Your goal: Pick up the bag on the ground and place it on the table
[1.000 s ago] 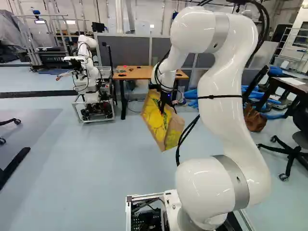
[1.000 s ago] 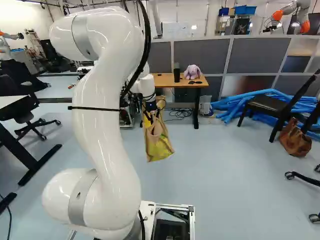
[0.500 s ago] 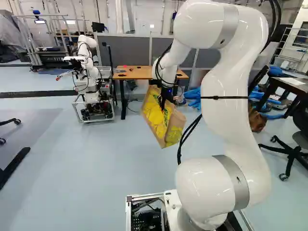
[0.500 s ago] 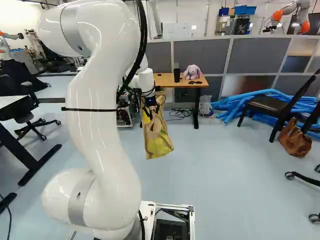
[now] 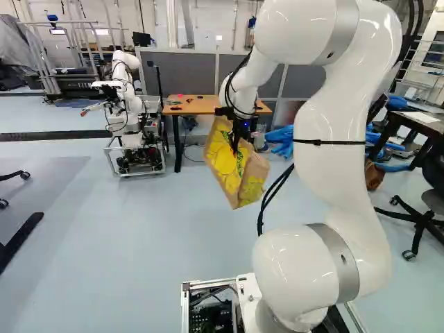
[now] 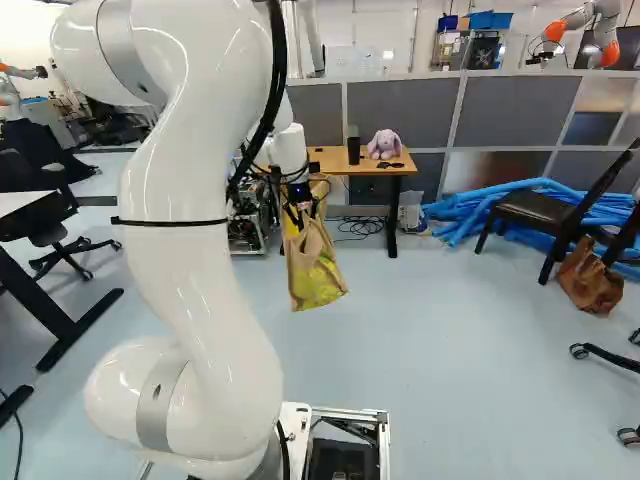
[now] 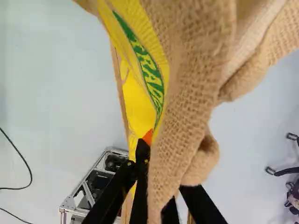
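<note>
In the left base view my gripper [image 5: 237, 144] is shut on the jute bag [image 5: 227, 168], which hangs tilted above the floor, its yellow printed side showing. The right base view shows the bag [image 6: 315, 272] below the wrist, in front of the left end of the wooden table [image 6: 397, 165]. That table [image 5: 198, 106] stands beyond the bag in the left base view. In the wrist view, coarse fabric of the bag [image 7: 196, 84] runs between the fingers of the gripper [image 7: 159, 183] and partly covers them; one orange pad [image 7: 147, 136] shows.
Another robot [image 5: 128, 104] stands left of the table. On the tabletop are a purple plush toy [image 6: 384, 144] and a black cylinder [image 6: 353, 145]. Blue tubes [image 6: 470, 210], a black chair [image 6: 540, 208] and a brown bag [image 6: 590, 277] are farther right.
The arm has drawn its upper bend back and raised the gripper a little, carrying the bag slightly upward. The base has not moved.
</note>
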Motion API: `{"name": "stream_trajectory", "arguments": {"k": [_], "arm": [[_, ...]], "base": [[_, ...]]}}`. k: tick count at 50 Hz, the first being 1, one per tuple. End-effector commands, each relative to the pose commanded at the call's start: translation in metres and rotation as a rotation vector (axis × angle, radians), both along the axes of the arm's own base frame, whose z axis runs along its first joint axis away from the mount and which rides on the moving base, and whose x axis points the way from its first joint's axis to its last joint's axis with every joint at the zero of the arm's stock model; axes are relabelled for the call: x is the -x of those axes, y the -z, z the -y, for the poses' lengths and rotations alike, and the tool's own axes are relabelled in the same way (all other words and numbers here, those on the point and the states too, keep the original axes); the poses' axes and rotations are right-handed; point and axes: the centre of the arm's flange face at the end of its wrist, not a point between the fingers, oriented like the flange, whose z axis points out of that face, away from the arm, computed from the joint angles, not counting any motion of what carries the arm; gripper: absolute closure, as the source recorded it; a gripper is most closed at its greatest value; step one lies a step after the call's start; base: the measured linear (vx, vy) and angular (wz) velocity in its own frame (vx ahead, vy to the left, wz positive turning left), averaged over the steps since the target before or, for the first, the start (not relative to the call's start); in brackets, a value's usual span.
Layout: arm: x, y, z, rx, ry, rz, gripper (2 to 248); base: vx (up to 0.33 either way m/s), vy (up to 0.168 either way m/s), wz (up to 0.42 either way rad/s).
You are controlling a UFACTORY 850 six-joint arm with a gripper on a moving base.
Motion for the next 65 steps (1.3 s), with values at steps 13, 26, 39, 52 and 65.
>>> {"name": "stream_trajectory", "arguments": {"k": [13,26,39,52,65], "arm": [[-0.001,-0.019,0.0,0.0,0.0,0.015,229],[-0.003,-0.038,0.0,-0.001,-0.001,0.024,229],[-0.003,-0.056,0.0,-0.002,-0.002,0.017,229],[-0.002,-0.075,0.0,-0.002,-0.003,0.008,229],[-0.002,-0.094,0.0,-0.003,-0.003,-0.002,229]], "base": [[0.0,0.0,0.0],[0.0,0.0,0.0],[0.0,0.0,0.0],[0.0,0.0,0.0],[0.0,0.0,0.0]]}}
